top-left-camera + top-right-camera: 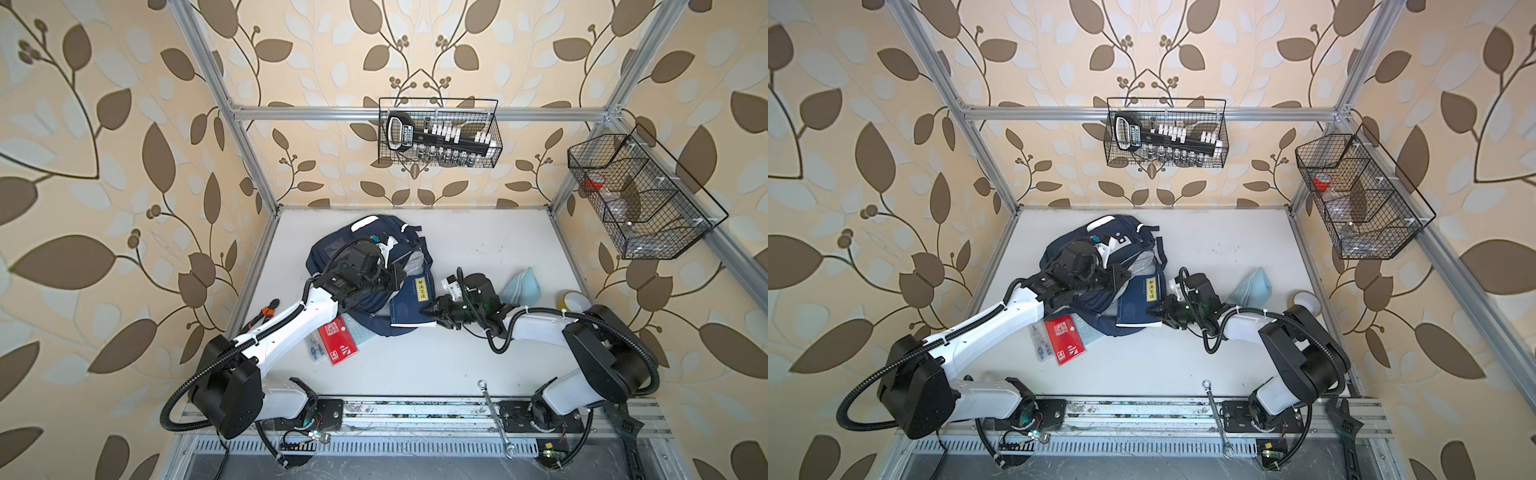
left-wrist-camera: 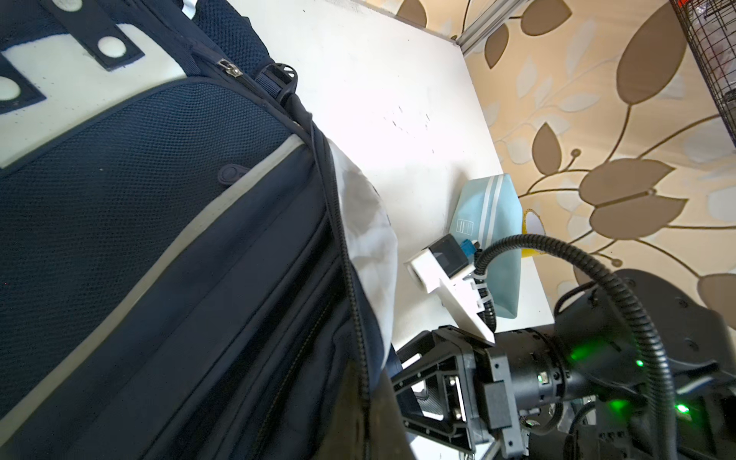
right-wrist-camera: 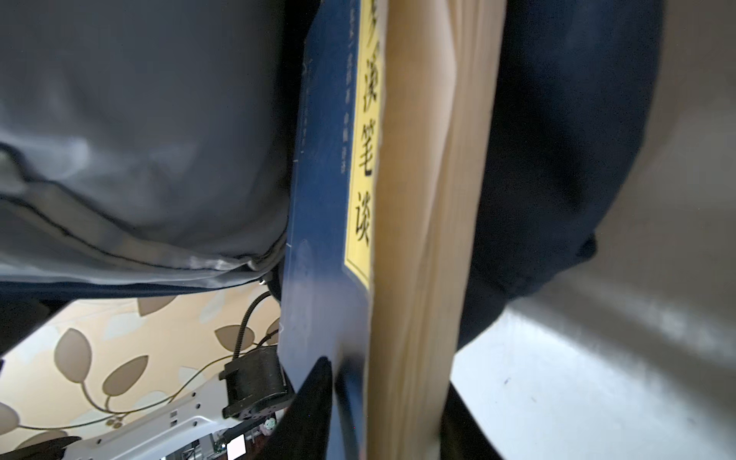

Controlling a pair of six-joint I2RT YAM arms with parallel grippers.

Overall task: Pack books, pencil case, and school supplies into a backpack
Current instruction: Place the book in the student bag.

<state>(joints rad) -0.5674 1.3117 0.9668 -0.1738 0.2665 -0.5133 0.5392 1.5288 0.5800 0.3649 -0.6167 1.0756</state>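
Looking at this one, it all comes down to how the navy book sits relative to the right gripper. In both top views the book is dead on the gripper's 9 o'clock and touching it. The jaws sit one on the cover and one under the pages, near the book's 6 o'clock corner. In the right wrist view the book fills the gap between them, so I'd call that a pinch on the book, not an open hand.

The book's long axis runs roughly 12 to 6. Its yellow-label end at 12 is tucked under the grey lining of the backpack, and the 6 end pokes out over the bag's lower lip.

The left gripper is at the book's 11 o'clock. It's closed, and it looks like it has the backpack's zip edge pinched up to hold the mouth open.

So imo the right arm is the nearer one, and the book wants to go lengthwise toward 12. Shove it sideways toward 9 and I'd expect it to jam.

Not packed yet: the pencil case out at the right gripper's 2 to 3 o'clock, and the red booklet, pale blue patterned flat item and clear box at the book's 8 o'clock.
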